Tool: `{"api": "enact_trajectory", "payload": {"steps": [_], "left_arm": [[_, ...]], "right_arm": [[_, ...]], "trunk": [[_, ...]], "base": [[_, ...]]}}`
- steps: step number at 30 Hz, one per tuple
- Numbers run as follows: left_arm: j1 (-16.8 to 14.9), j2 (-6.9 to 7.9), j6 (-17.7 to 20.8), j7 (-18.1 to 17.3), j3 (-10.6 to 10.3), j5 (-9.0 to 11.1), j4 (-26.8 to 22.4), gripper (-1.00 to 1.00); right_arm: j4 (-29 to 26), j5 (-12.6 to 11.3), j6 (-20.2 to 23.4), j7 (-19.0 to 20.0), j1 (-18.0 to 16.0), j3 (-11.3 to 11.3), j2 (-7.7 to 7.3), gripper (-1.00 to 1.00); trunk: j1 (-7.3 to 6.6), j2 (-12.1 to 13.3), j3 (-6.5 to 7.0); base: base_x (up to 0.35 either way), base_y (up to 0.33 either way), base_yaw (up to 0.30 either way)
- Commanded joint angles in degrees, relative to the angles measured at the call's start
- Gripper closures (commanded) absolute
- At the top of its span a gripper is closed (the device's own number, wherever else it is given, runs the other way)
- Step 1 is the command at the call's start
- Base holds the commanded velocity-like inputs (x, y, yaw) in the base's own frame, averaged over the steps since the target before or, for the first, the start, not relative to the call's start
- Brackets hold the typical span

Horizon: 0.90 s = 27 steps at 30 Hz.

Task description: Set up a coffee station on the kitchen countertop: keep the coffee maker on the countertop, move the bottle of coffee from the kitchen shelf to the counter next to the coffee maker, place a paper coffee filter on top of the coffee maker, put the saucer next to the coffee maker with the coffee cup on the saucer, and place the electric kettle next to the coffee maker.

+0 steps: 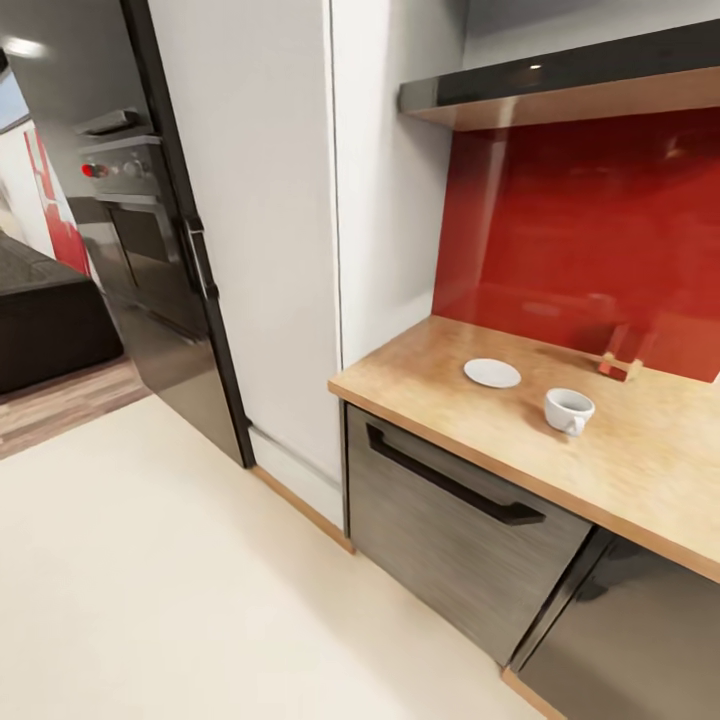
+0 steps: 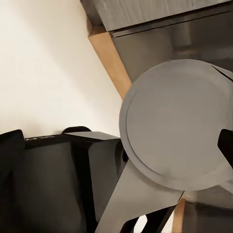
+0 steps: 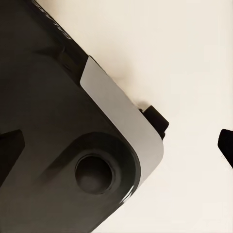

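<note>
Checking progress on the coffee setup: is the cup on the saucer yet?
No. The cup stands upright on the countertop, apart from the empty saucer.

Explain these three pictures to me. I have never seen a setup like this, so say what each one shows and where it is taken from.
These are simulator renders from a wheeled robot with two arms. The big picture comes from its head camera, looking down at a kitchen: a light wood-grain countertop over grey cabinet fronts, carrying a small round flat white saucer and, apart from it, a small white handled coffee cup. Behind is a red wall panel. The two smaller pictures come from cameras on the wrists, looking down at the robot's own dark body and the pale floor. Whether either hand is open cannot be told; nothing is seen held.
</note>
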Motion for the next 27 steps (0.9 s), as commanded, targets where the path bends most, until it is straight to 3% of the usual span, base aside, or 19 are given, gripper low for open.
{"api": "enact_trajectory", "payload": {"steps": [1,7,20,27], "left_arm": [[0.0,0.01,-0.6,0.0,-0.5,0.4,0.0,-1.00],[0.0,0.01,-0.6,0.0,-0.5,0.4,0.0,-1.00],[0.0,0.01,-0.6,0.0,-0.5,0.4,0.0,-1.00],[0.0,0.01,-0.5,0.0,-0.5,0.4,0.0,-1.00]], "right_arm": [[0.0,0.1,-0.2,0.0,0.0,0.2,-0.03,-1.00],[0.0,0.1,-0.2,0.0,0.0,0.2,-0.03,-1.00],[0.0,0.1,-0.2,0.1,0.0,0.2,-0.03,-1.00],[0.0,0.1,-0.2,0.1,0.0,0.2,-0.03,-1.00]], "trunk": [[0.02,0.0,-0.05],[0.02,0.0,-0.05],[0.02,0.0,-0.05],[0.02,0.0,-0.05]], "base": [[0.184,0.279,-0.004],[0.179,0.275,-0.032],[0.034,0.067,-0.237],[0.092,0.254,-0.062]]}}
